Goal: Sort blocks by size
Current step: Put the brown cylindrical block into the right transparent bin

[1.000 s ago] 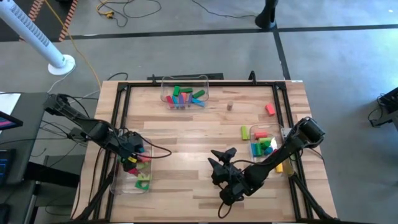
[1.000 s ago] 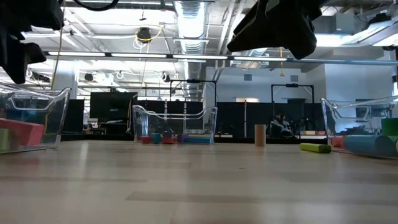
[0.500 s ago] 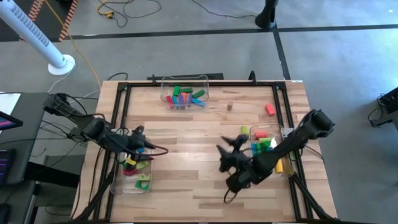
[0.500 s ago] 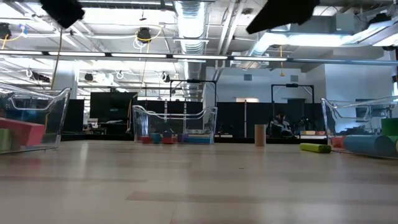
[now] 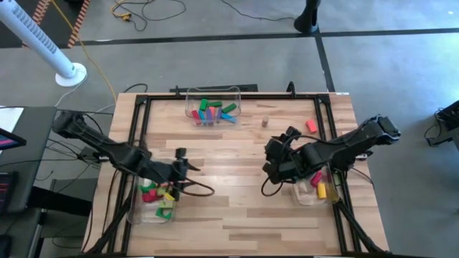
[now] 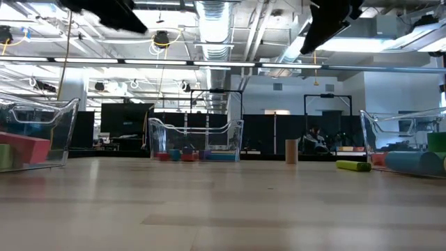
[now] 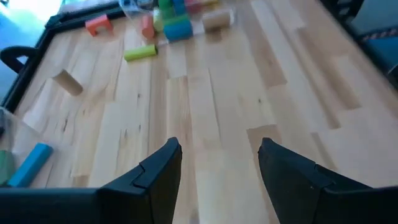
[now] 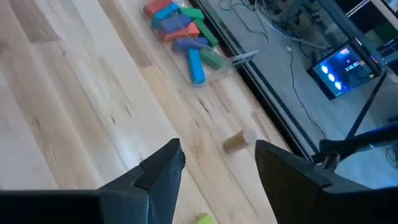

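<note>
Sorted blocks (image 5: 212, 111) fill three clear bins (image 5: 213, 92): far centre, left and right. A tan cylinder (image 5: 265, 122) and red block (image 5: 311, 126) lie loose far right. Left gripper (image 7: 219, 163) and right gripper (image 8: 217, 162) hover spread, empty.

A small tan wooden cylinder (image 5: 265, 122) stands upright alone on the bench. A red block (image 5: 311, 126) lies near the right edge. A yellow-green cylinder (image 6: 353, 166) lies on its side. Other coloured blocks (image 5: 212, 110) fill bins.
</note>
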You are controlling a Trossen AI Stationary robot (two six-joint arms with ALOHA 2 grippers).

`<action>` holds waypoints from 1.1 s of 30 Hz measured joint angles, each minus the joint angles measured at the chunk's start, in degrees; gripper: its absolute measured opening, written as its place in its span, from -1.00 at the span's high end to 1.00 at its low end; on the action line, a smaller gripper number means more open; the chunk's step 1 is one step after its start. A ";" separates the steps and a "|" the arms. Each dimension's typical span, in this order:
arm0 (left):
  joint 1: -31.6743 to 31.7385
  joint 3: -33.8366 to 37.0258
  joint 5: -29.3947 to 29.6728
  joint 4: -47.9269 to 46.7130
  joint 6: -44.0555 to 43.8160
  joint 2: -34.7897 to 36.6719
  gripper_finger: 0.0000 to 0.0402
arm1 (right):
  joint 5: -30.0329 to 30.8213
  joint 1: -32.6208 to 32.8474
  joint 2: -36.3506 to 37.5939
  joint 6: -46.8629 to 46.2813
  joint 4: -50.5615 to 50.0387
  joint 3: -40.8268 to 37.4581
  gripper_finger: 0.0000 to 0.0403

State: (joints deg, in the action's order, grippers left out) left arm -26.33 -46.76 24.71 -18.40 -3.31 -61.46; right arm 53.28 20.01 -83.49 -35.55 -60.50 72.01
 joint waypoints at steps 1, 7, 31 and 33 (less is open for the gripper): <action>0.44 0.00 -0.02 0.87 0.58 -1.75 -0.02 | -0.33 -0.12 0.09 -0.01 -0.39 0.00 -0.16; 2.31 0.00 -0.02 8.30 5.14 -10.34 -0.02 | -4.90 -1.56 -0.17 -0.01 -1.44 -0.16 -0.16; 17.39 0.06 -15.76 24.99 7.43 -22.22 0.17 | -36.78 -44.50 -0.06 30.91 25.74 -12.39 -0.16; 17.51 0.07 -16.96 25.23 6.71 -22.20 0.17 | -40.81 -47.79 -0.06 31.38 27.31 -12.37 -0.16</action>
State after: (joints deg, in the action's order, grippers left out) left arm -8.82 -46.70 7.75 6.83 3.40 -83.66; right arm 12.47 -27.77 -83.55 -4.17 -33.20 59.64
